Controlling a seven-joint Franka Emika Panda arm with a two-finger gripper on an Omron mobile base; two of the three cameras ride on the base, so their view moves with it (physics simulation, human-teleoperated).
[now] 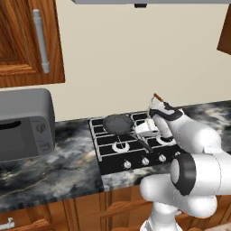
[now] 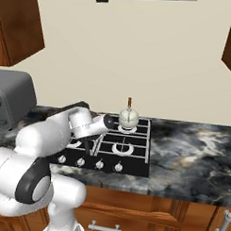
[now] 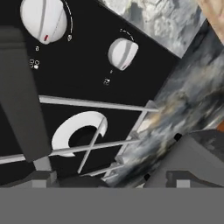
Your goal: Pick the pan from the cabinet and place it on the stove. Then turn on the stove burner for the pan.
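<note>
The white arm's two-finger gripper is hanging low over the front of the black gas stove, its jaws standing wide apart and holding nothing. Two small white knobs are lying just beyond a pale ring burner. Farther back, the round dark frying pan is resting on the grey grates, beside a small white kettle. The reddish-brown wooden cabinet is hanging above, door closed.

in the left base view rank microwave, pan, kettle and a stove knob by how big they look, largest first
1. microwave
2. pan
3. kettle, partly hidden by the arm, so unsure against the pan
4. stove knob
</note>
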